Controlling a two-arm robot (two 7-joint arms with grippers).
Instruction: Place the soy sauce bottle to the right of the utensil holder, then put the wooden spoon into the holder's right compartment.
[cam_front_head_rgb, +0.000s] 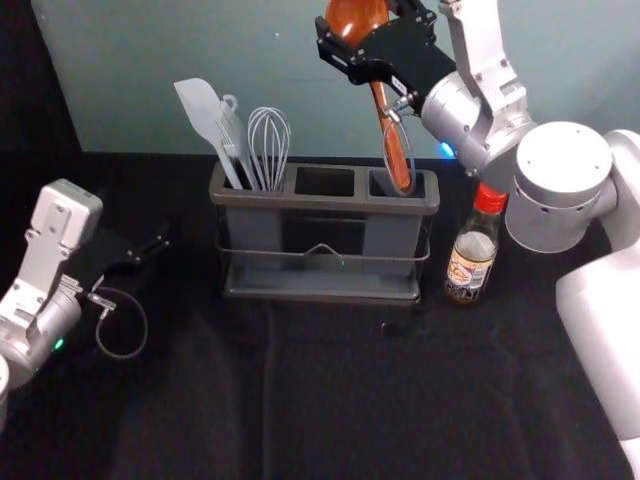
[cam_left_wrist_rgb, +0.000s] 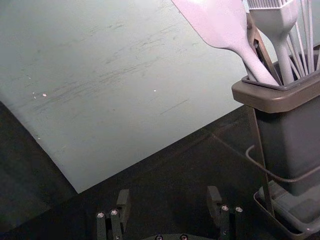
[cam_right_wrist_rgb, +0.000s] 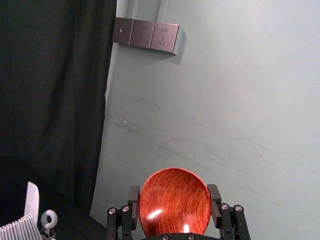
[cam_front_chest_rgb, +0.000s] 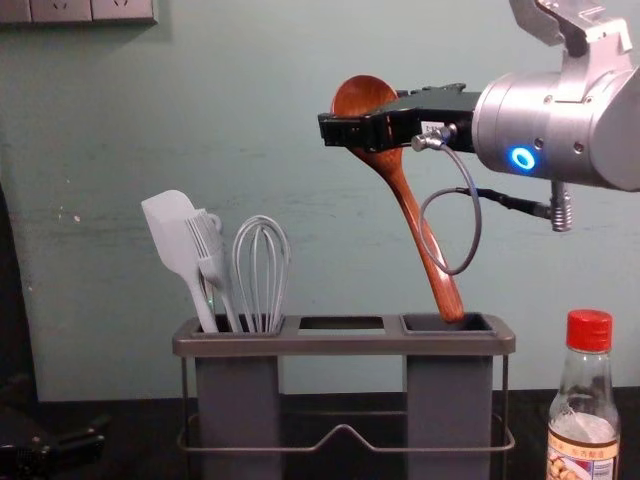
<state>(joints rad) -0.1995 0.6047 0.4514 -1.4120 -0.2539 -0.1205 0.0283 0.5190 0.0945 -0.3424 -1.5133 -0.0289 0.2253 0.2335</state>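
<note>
Red-capped glass bottle (cam_front_head_rgb: 472, 262) is placed at three o'clock of grey rectangular holder (cam_front_head_rgb: 330, 203); brown wooden spoon (cam_front_chest_rgb: 413, 215), clamped by right gripper (cam_right_wrist_rgb: 174, 197) at one, awaits insertion.

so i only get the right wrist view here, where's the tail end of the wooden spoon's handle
Observer: In the chest view, the spoon's handle slants down from the right gripper, its end at the mouth of the utensil holder's right compartment. I can't tell whether it has dipped inside.

Operator: ok, and the soy sauce bottle, standing or tipped

Observer: The bottle stands upright to the right of the holder, as the head view shows.

Operator: right, is the left gripper holding anything

Observer: No, the left wrist view shows the left gripper open with nothing between its fingers.
</note>
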